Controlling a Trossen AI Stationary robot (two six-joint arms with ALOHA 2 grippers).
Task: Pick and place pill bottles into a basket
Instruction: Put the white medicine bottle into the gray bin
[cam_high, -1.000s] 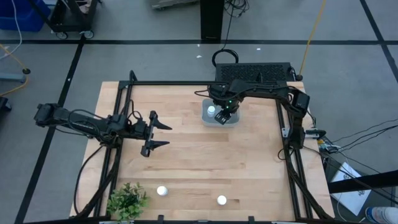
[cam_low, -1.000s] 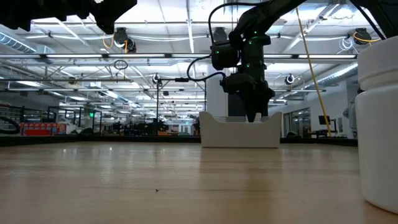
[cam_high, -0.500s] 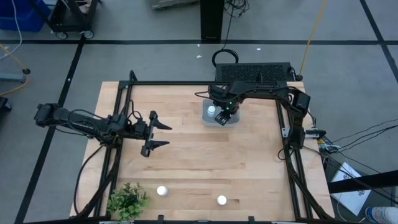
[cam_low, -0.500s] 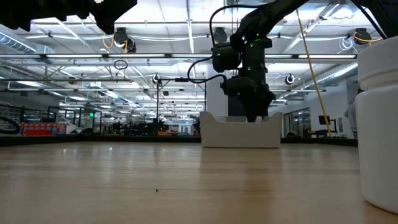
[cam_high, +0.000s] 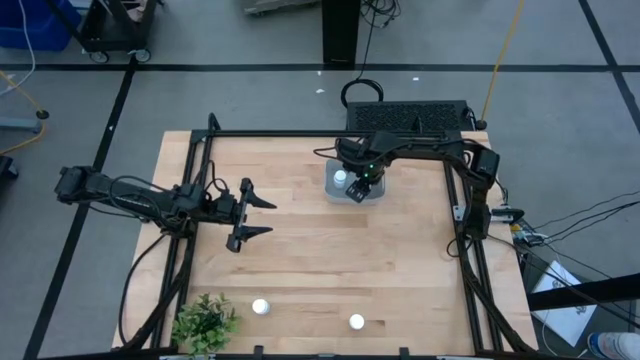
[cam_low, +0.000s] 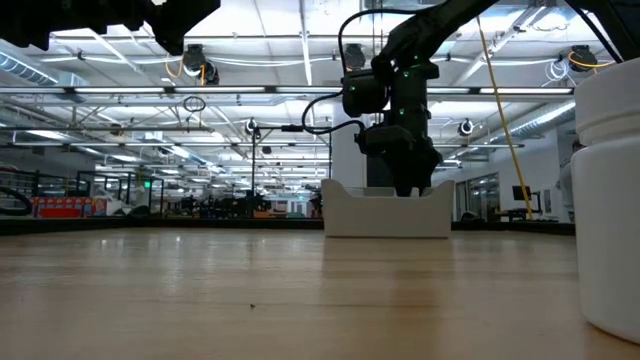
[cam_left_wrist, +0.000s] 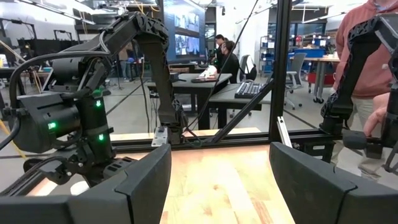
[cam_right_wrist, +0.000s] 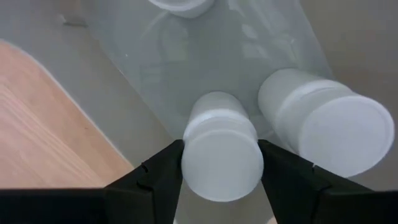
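Note:
The basket (cam_high: 350, 184), a shallow translucent tray, sits at the table's far middle; it also shows in the low view (cam_low: 385, 210). My right gripper (cam_high: 362, 186) reaches down into it and is opening around a white pill bottle (cam_right_wrist: 219, 149). A second bottle (cam_right_wrist: 323, 127) stands upright beside it on the tray floor, and a third (cam_high: 340, 177) is also in the tray. Two more bottles (cam_high: 261, 306) (cam_high: 356, 321) stand on the table near its near edge. My left gripper (cam_high: 252, 215) is open and empty above the table's left half. My right gripper is letting go of the bottle's cap end (cam_right_wrist: 186, 163) with its two fingers (cam_right_wrist: 155, 180), one on each side. The fingers come from above, pointing down into the basket. The bottle stands along the fingers, cap toward the wrist. I cannot tell whether its bottom rests on the tray floor.
A green leafy plant (cam_high: 205, 322) stands at the near left corner. A black frame (cam_high: 190, 200) runs along the table's left, far and right sides. One near bottle (cam_low: 610, 200) looms at the low view's right edge. A person (cam_left_wrist: 367, 56) stands beyond the table.

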